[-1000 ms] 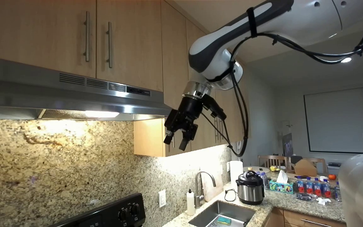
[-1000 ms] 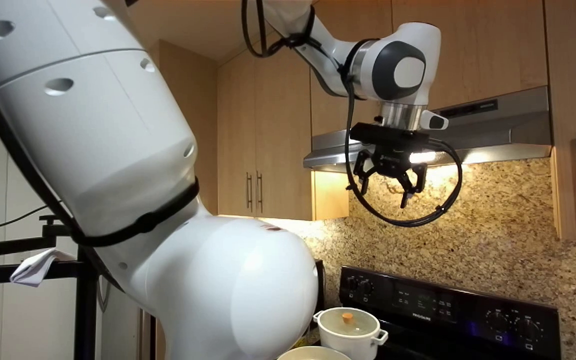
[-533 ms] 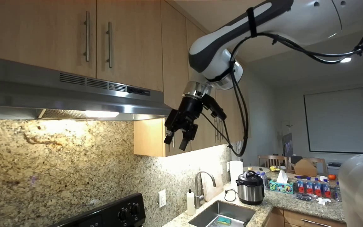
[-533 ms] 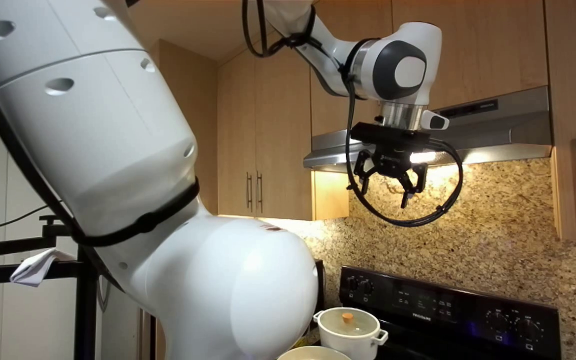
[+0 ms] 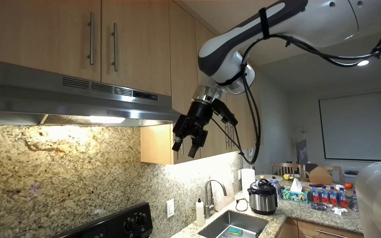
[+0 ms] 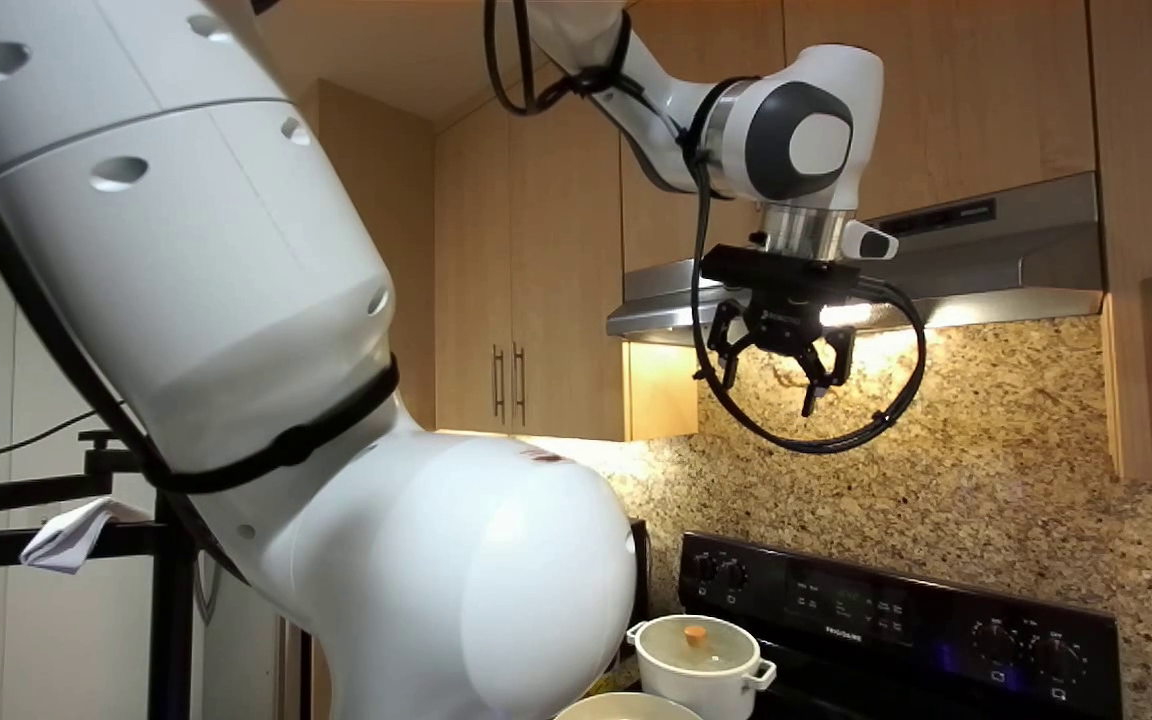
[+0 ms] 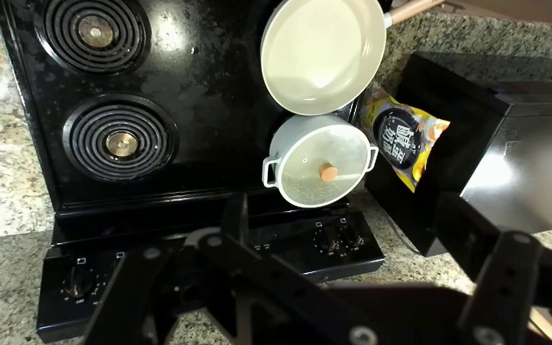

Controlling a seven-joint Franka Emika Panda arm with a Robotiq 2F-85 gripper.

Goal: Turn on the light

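The light [image 5: 107,119] glows on the underside of the hood [image 5: 78,99], throwing a bright patch on the stone wall [image 5: 78,178] just below. From here I see the robot's fingers [image 5: 193,151] hanging in the air in front of the hood, released and spread apart. Down on the stove [image 7: 209,120], a lidded pot [image 7: 304,184] stands next to a pan [image 7: 319,48]; a printed bag [image 7: 400,143] lies beside them.

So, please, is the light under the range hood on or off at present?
On. The hood light glows white beneath the range hood, and the granite backsplash is brightly lit just below it; both exterior views show this.
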